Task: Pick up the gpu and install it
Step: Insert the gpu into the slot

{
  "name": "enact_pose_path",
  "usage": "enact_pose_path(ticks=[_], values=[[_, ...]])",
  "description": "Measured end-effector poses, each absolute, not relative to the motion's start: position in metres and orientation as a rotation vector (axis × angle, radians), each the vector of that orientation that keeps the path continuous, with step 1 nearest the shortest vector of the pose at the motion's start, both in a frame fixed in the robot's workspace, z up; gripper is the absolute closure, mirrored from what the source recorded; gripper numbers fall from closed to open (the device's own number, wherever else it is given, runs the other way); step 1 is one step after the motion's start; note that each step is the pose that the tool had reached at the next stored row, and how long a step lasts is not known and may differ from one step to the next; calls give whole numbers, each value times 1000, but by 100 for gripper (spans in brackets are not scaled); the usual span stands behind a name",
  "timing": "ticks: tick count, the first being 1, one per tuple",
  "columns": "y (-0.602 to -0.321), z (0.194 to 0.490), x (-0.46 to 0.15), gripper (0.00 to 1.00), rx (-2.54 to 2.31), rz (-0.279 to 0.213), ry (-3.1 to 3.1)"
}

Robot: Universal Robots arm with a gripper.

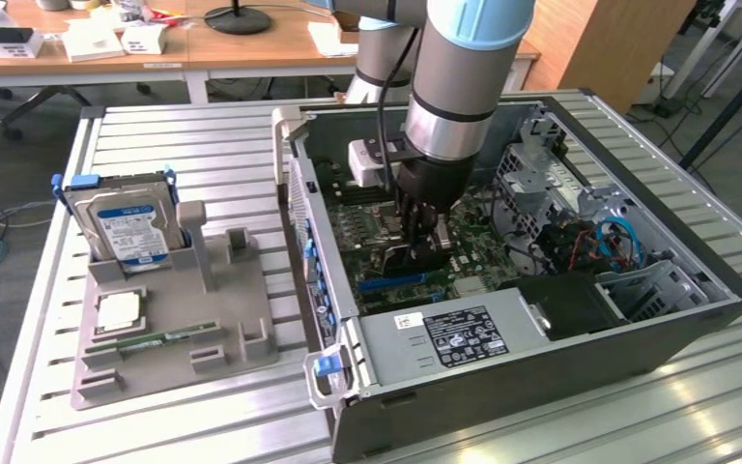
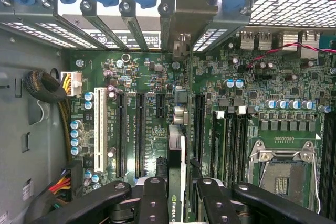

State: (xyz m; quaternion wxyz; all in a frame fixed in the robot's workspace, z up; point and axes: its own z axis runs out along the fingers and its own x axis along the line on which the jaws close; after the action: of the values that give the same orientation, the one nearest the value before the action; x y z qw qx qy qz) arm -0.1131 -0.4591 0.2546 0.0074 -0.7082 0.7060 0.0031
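A black two-fingered gripper (image 2: 177, 195) reaches into an open dark computer case (image 1: 539, 387), clenched on the thin, flat, dark gpu card (image 2: 176, 166). The card is held edge-on over the green motherboard (image 2: 157, 77), between long black slots (image 2: 140, 135). In the exterior view, a grey parts stand (image 1: 165, 358) lies at nine o'clock from the case.

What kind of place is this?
Probably a robot lab or workshop: a robot arm reaches into an open computer case on a metal table, with a hard drive beside it and office desks behind.
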Motion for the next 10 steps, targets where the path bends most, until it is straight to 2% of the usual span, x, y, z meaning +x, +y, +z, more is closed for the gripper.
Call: enact_pose_path(ticks=[10], values=[[-459,253,-113,74,-2214,10,2207]])
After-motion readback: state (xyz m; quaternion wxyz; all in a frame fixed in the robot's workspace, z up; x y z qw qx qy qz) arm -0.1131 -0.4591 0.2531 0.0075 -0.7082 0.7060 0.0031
